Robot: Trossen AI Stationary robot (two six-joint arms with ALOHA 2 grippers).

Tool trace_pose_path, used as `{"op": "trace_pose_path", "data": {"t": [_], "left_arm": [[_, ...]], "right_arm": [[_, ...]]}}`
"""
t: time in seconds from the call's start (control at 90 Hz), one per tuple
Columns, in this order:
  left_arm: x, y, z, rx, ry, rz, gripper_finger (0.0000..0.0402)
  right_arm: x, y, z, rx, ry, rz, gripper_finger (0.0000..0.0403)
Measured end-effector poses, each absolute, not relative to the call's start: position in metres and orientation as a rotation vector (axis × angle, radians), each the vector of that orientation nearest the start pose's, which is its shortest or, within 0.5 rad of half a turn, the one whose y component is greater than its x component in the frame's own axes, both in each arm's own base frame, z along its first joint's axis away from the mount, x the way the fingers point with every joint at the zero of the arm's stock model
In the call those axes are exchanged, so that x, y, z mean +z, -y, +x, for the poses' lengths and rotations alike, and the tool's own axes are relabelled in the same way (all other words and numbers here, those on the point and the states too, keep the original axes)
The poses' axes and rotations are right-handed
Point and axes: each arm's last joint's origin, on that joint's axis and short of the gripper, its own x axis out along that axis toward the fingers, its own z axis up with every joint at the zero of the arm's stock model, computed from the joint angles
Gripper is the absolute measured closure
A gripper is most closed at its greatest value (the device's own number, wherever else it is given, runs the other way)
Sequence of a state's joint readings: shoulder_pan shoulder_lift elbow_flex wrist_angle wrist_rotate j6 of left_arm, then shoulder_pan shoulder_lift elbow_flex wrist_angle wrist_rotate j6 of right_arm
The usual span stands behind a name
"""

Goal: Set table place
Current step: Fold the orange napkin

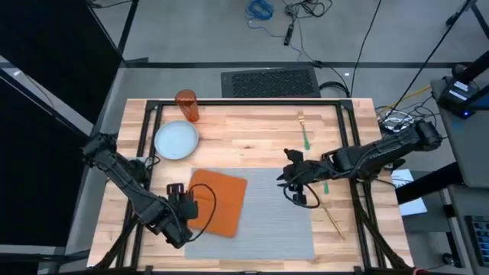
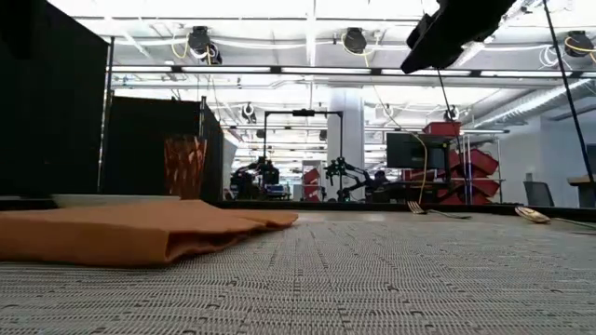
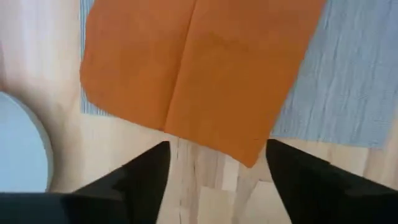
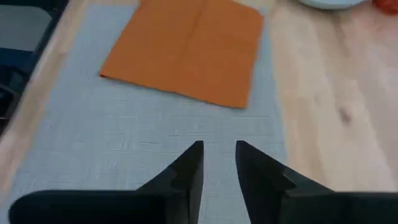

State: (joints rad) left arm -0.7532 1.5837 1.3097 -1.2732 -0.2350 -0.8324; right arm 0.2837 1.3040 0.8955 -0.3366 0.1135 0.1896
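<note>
Placemat (image 1: 267,214) on table (image 1: 252,130), napkin (image 1: 218,200) overhanging its left edge

Robotics lab, ceiling lights (image 2: 354,39), red bins (image 2: 470,163), floor cables (image 1: 260,9)

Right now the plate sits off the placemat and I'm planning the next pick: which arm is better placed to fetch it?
Left, probably: the plate lies on the left gripper's side; the right gripper hovers over the placemat, farther off.

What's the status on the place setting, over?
Left end effector open, empty, at napkin edge. Right end effector nearly closed, empty, over placemat. Plate, tumbler, cutlery off mat. Nothing blocking.
</note>
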Motion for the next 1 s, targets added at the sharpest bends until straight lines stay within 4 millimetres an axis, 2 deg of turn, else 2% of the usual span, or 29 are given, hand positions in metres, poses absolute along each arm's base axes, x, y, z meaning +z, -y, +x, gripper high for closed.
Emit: {"op": "trace_pose_path", "data": {"t": [0.278, 0.422, 0.5, 0.556, 0.722, 1.0], "left_arm": [[0.241, 0.188, 0.205, 0.117, -1.432, -0.007, 0.0135], [0.231, 0.189, 0.199, 0.119, -1.479, -0.014, 0.0135], [0.226, 0.19, 0.193, 0.12, -1.496, 0.004, 0.0135], [0.222, 0.19, 0.19, 0.137, -1.504, 0.003, 0.0135], [0.209, 0.186, 0.184, 0.2, -1.555, -0.052, 0.0135], [0.195, 0.193, 0.187, 0.045, -1.542, -0.093, 0.0135]], "right_arm": [[0.2, -0.103, 0.302, 0.209, -0.758, 0.114, 0.0316], [0.193, -0.116, 0.323, 0.239, -0.701, 0.186, 0.0316], [0.195, -0.124, 0.332, 0.311, -0.655, 0.234, 0.0316], [0.196, -0.127, 0.334, 0.343, -0.657, 0.246, 0.0316], [0.19, -0.125, 0.329, 0.291, -0.766, 0.289, 0.0316], [0.193, -0.135, 0.328, 0.294, -0.727, 0.306, 0.0316]]}}
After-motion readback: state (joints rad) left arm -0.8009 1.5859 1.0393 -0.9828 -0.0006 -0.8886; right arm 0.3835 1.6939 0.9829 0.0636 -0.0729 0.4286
